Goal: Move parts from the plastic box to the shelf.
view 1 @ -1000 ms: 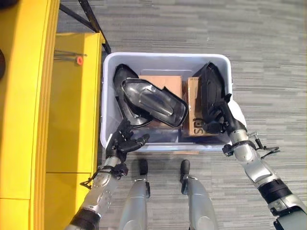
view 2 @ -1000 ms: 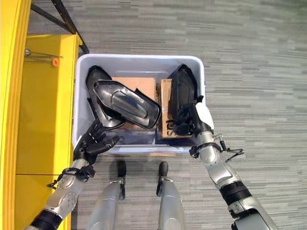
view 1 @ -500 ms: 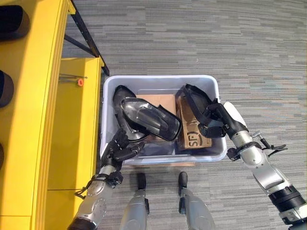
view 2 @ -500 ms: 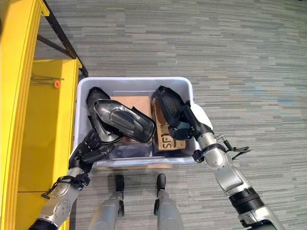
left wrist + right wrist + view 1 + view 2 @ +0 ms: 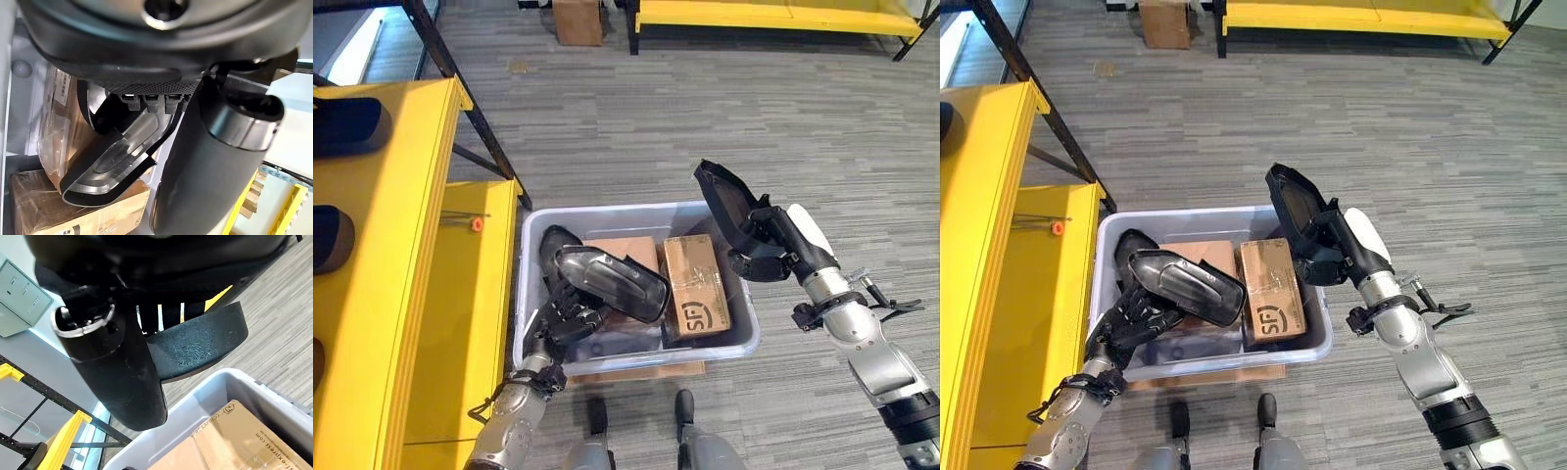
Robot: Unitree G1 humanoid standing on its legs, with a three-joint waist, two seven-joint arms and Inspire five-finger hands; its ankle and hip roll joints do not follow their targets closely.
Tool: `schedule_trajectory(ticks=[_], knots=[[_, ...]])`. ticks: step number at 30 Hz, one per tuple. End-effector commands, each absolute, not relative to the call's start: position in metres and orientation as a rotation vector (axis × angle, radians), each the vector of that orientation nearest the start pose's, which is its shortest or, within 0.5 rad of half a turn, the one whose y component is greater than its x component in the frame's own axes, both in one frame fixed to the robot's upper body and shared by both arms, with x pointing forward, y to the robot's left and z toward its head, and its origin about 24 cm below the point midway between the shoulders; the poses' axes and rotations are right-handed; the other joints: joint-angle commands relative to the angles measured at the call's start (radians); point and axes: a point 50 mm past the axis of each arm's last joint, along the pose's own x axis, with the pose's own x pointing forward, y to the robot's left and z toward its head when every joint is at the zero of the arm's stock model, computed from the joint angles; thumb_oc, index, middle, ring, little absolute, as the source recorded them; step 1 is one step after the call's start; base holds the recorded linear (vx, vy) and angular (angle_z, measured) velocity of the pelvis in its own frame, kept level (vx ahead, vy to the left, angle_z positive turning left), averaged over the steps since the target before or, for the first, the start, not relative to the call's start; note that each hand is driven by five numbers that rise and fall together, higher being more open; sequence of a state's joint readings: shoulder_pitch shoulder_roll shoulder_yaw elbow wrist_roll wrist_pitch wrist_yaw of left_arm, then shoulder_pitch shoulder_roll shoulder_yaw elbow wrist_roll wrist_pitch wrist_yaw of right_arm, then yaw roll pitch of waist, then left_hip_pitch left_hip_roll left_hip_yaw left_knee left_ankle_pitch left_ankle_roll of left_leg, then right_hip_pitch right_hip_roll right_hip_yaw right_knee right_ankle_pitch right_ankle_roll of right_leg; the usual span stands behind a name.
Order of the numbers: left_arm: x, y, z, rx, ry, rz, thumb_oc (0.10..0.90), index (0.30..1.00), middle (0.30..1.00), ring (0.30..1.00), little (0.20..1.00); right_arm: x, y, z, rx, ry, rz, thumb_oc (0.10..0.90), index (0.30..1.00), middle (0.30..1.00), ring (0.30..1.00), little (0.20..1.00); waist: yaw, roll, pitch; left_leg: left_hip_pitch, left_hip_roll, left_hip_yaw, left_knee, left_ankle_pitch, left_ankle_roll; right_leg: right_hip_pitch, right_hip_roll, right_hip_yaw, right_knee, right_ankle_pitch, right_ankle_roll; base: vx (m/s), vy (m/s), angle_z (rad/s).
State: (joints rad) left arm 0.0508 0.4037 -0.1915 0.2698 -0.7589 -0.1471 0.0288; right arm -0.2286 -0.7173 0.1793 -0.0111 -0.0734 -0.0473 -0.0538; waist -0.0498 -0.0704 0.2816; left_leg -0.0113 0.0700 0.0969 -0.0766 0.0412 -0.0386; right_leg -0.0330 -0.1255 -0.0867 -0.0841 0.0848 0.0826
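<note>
Your right hand [image 5: 766, 250] is curled round a curved black plastic part [image 5: 722, 201], held clear above the grey plastic box's [image 5: 741, 338] right rim. Your left hand [image 5: 566, 318] is open by a glossy black shell [image 5: 612, 284] inside the box beside cardboard cartons [image 5: 695, 286]; the yellow shelf [image 5: 386, 255] stands left, open carpet right.

Left robot hand [image 5: 570, 313] fingers partly hidden under black part [image 5: 612, 281]; yellow shelf [image 5: 372, 245] cut off at edge.
</note>
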Motion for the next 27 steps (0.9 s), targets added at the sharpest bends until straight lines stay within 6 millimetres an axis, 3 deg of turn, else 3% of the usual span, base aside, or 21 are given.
schedule_trajectory(ticks=[1, 17, 24, 26, 27], knots=[[0.23, 0.214, -0.011, -0.288, 0.191, 0.018, 0.9, 1.0, 1.0, 1.0, 1.0, 0.277, -0.216, 0.183, -0.778, -0.538, 0.098, 0.4, 0.3, 0.3, 0.3, 0.3, 0.012, -0.019, -0.199, 0.034, 0.098, 0.028, 0.051, -0.071, -0.037, -0.06, -0.091, 0.007, 0.101, -0.041, 0.09, 0.02, -0.007, -0.04], [0.227, 0.216, -0.013, -0.298, 0.195, 0.042, 0.9, 1.0, 1.0, 1.0, 1.0, 0.28, -0.209, 0.222, -0.882, -0.669, 0.125, 0.4, 0.3, 0.3, 0.3, 0.3, 0.01, 0.0, -0.224, 0.059, 0.112, 0.041, 0.112, -0.092, -0.043, -0.043, -0.075, 0.039, 0.135, -0.081, 0.074, 0.01, -0.024, -0.07], [0.224, 0.222, -0.015, -0.308, 0.202, 0.088, 0.9, 1.0, 1.0, 1.0, 1.0, 0.29, -0.197, 0.241, -0.918, -0.723, 0.165, 0.4, 0.3, 0.3, 0.3, 0.3, 0.03, 0.036, -0.199, 0.045, 0.168, 0.015, 0.141, -0.03, -0.077, -0.038, -0.026, 0.011, 0.192, -0.144, 0.033, -0.03, -0.128, 0.02], [0.217, 0.225, -0.017, -0.305, 0.207, 0.108, 0.9, 1.0, 1.0, 1.0, 1.0, 0.292, -0.193, 0.254, -0.93, -0.768, 0.171, 0.4, 0.3, 0.3, 0.3, 0.3, 0.057, 0.05, -0.168, 0.01, 0.197, -0.019, 0.161, 0.037, -0.093, -0.043, 0.002, -0.005, 0.205, -0.166, 0.008, -0.1, -0.18, 0.12], [0.218, 0.225, -0.017, -0.307, 0.206, 0.109, 0.9, 1.0, 1.0, 1.0, 1.0, 0.292, -0.192, 0.255, -0.93, -0.77, 0.172, 0.4, 0.3, 0.3, 0.3, 0.3, 0.052, 0.053, -0.168, 0.008, 0.199, -0.023, 0.161, 0.039, -0.095, -0.044, 0.004, -0.009, 0.206, -0.166, 0.006, -0.11, -0.129, 0.19]])
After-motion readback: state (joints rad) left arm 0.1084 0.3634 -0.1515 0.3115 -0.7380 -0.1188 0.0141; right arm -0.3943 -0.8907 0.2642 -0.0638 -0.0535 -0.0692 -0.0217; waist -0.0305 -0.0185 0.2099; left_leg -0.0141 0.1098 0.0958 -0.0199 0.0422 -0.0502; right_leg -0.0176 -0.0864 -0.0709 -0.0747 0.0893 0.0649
